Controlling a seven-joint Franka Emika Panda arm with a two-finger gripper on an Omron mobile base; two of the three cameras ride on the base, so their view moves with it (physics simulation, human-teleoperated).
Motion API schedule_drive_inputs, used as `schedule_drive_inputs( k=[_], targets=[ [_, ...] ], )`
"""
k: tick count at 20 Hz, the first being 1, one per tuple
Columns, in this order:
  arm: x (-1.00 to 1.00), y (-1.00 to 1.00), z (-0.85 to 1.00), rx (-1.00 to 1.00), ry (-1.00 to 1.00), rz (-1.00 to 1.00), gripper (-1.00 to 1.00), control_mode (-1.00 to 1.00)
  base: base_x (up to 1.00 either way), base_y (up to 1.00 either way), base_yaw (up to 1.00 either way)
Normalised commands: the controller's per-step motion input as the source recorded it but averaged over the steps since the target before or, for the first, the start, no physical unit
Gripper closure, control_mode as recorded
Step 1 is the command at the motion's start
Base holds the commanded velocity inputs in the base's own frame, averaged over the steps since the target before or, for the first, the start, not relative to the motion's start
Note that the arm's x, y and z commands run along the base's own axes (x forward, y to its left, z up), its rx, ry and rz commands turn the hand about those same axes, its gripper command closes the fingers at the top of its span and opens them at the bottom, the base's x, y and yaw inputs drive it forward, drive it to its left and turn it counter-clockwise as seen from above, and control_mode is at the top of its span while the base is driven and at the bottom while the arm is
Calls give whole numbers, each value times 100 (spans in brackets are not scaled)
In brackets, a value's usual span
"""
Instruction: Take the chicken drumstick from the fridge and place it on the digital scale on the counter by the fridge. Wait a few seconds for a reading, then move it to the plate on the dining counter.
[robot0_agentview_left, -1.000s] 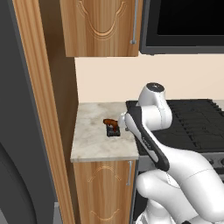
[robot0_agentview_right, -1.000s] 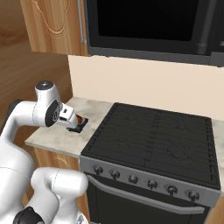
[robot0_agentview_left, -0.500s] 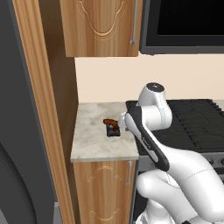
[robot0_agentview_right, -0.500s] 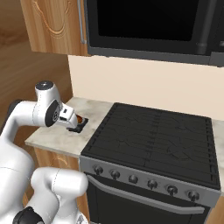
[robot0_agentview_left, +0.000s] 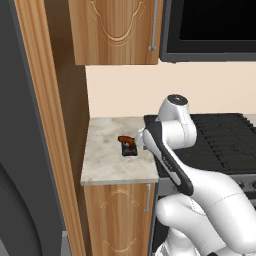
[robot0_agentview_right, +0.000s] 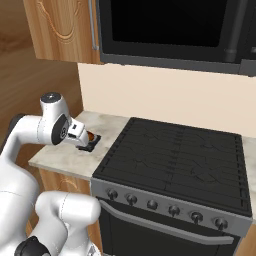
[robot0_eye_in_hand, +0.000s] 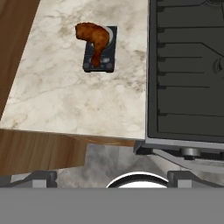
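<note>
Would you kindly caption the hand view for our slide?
Chicken drumstick resting on the digital scale beside the stove.

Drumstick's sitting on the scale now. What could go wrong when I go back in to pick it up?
The chicken drumstick overhangs the digital scale at its thick end, so a nudge could roll it onto the counter. The scale is small and loose-looking; a low grasp by the open end effector might drag it too. The stove edge sits close beside it.

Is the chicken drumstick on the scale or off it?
On it: the chicken drumstick lies across the digital scale, nothing gripping it.
</note>
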Motion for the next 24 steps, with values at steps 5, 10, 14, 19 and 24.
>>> schedule_drive_inputs(
  k=[5, 10, 14, 19, 24],
  targets=[
    [0, 0, 0, 0, 0, 0, -100, -100, 0, 0, 0],
    [0, 0, 0, 0, 0, 0, -100, -100, 0, 0, 0],
    [0, 0, 0, 0, 0, 0, -100, -100, 0, 0, 0],
    [0, 0, 0, 0, 0, 0, -100, -100, 0, 0, 0],
    [0, 0, 0, 0, 0, 0, -100, -100, 0, 0, 0]
  ],
)
